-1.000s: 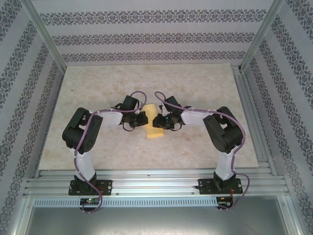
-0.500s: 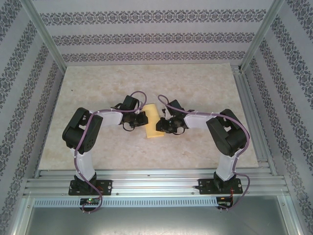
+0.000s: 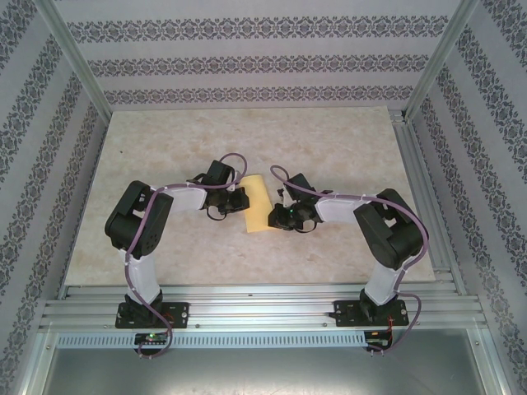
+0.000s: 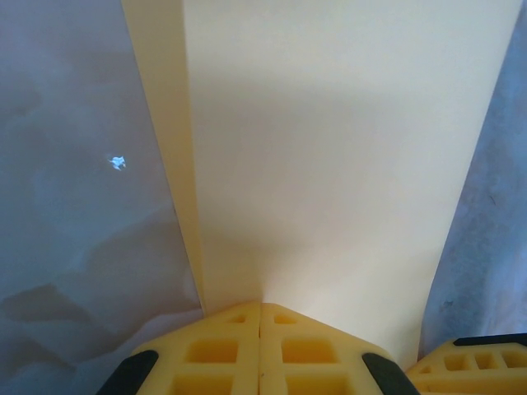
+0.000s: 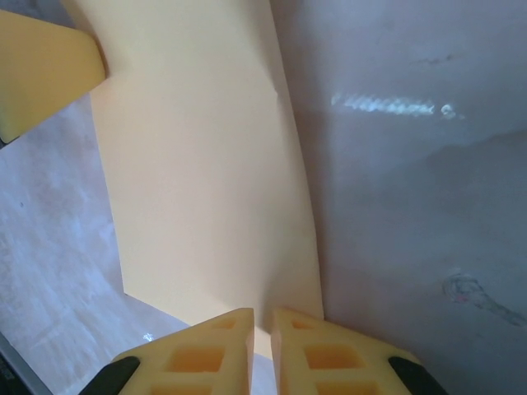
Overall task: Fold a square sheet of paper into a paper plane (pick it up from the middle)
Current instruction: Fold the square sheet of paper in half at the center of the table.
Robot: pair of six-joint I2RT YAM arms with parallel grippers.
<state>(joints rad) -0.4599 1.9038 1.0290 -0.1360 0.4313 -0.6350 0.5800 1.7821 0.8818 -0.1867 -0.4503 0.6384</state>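
Seen from above, the left gripper [image 3: 244,203] touches the left edge of the paper [image 3: 258,206]. The paper is a narrow yellow strip on the table [image 3: 329,140], between the two grippers. The right gripper [image 3: 277,217] is at its other edge.

The left wrist camera shows more. The pads [image 4: 214,354] of this gripper are pressed together and the paper comes out straight ahead of them, so it holds the paper. A second layer shows along the paper's left side.

In the right wrist camera, the fingers [image 5: 329,358] have only a thin slit between them. The paper's near edge reaches this slit and the paper bends away ahead. I cannot tell if it is really pinched.

Compared with one second ago, the right gripper has moved along the paper toward the arm bases. The left gripper has stayed in place.
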